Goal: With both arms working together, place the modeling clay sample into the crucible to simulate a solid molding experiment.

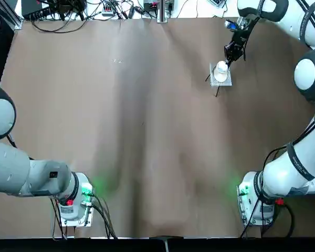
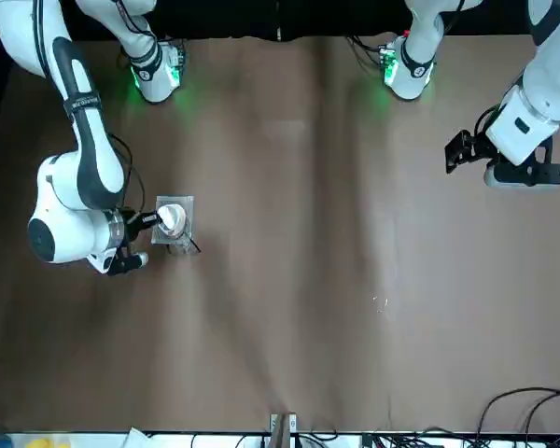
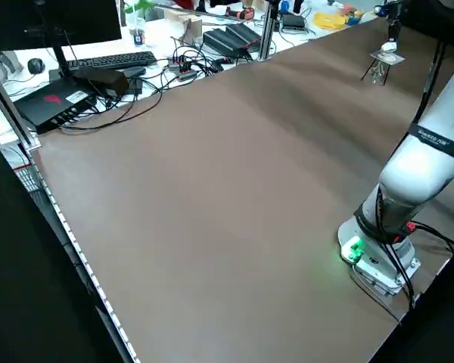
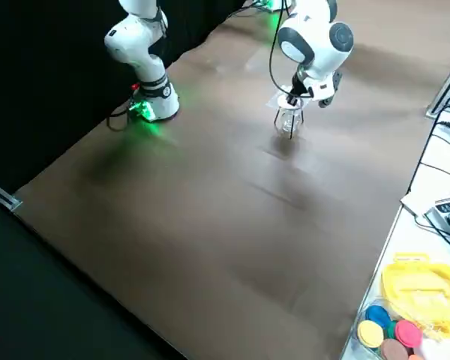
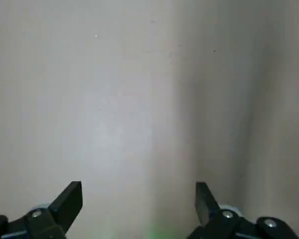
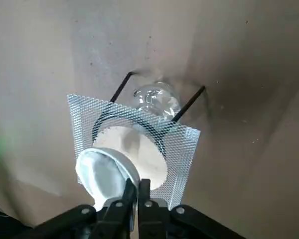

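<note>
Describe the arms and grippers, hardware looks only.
Two glossy white jointed arms, dark grey at the joints, with black cables strapped alongside and black bands. Bases are white with green lights and a red button-like part. Small black two-finger grippers, left and right, with silvery screw heads; blue detail near the right one.

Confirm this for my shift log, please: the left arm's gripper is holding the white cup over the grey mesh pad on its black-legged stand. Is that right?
One thing is wrong: the arm. The right arm's gripper holds the white cup over the grey mesh pad on its black-legged stand, as the top view shows.
</note>
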Robot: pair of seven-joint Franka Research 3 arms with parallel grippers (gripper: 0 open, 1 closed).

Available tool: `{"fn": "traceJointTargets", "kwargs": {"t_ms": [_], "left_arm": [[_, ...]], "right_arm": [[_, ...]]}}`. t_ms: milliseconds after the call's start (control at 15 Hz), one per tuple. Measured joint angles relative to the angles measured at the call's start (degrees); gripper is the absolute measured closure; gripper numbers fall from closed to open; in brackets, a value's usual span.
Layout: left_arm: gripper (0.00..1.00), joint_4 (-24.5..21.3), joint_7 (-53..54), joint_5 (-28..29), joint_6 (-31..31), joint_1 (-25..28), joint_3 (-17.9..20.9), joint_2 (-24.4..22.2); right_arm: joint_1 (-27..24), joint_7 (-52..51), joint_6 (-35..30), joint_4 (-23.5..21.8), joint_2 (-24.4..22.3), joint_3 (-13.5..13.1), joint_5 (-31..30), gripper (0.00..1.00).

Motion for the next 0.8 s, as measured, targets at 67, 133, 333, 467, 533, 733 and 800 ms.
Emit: {"fn": "traceJointTargets", "kwargs": {"t_ms": [67, 133, 333, 467, 533, 733, 800], "left_arm": [[0.0, -0.2, 0.0, 0.0, 0.03, 0.0, 0.0, 0.1], [0.0, -0.41, 0.0, 0.0, 0.05, 0.0, 0.01, 0.18], [0.0, -0.71, 0.0, 0.0, 0.06, 0.0, 0.07, 0.23], [0.0, -0.85, 0.0, 0.0, 0.06, 0.0, 0.09, 0.3], [0.0, -0.86, 0.0, 0.0, 0.06, -0.01, 0.09, 0.37], [0.0, -0.86, -0.05, 0.01, 0.06, -0.54, 0.08, 0.51], [0.0, -0.86, -0.06, 0.02, 0.06, -0.71, 0.08, 0.51]], "right_arm": [[0.0, 0.0, 0.08, -0.13, 0.29, 0.0, -0.01, 0.95], [0.0, 0.0, 0.16, -0.24, 0.73, 0.0, -0.01, 0.95], [-0.02, -0.02, 0.52, -0.28, 1.91, -0.01, -0.03, 0.94], [-0.04, -0.02, 0.49, -0.28, 1.93, -0.01, -0.03, 0.85], [-0.04, -0.05, 0.48, -0.28, 1.92, -0.01, -0.04, 0.78], [-0.11, -0.05, 0.34, -0.26, 1.92, -0.02, -0.04, 0.67], [-0.16, -0.06, 0.09, -0.23, 1.92, -0.03, -0.04, 0.63]]}}
